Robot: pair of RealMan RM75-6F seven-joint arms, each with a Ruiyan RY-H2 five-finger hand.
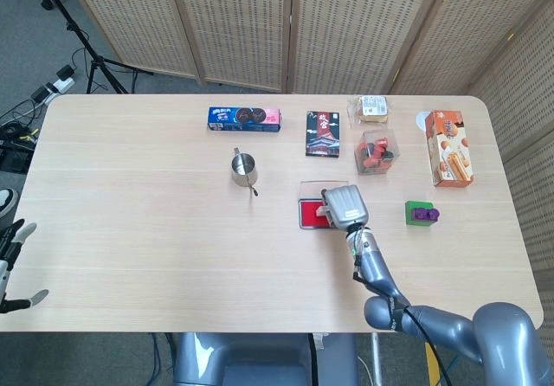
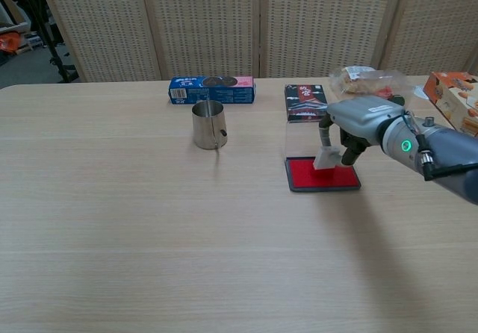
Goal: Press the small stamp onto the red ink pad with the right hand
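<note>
A steel cup (image 1: 244, 168) stood w/ a blue cookie box (image 1: 244, 119) behind it. Further right were a dark packet (image 1: 323, 134), a wrapped bun (image 1: 370, 106), a clear box (image 1: 376, 151), an orange carton (image 1: 449, 148) and a green block (image 1: 421, 214).

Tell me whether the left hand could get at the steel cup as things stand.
Probably yes: the left hand hangs open off the table's near-left edge, and bare tabletop lies between it and the steel cup, though it is a long reach.
</note>
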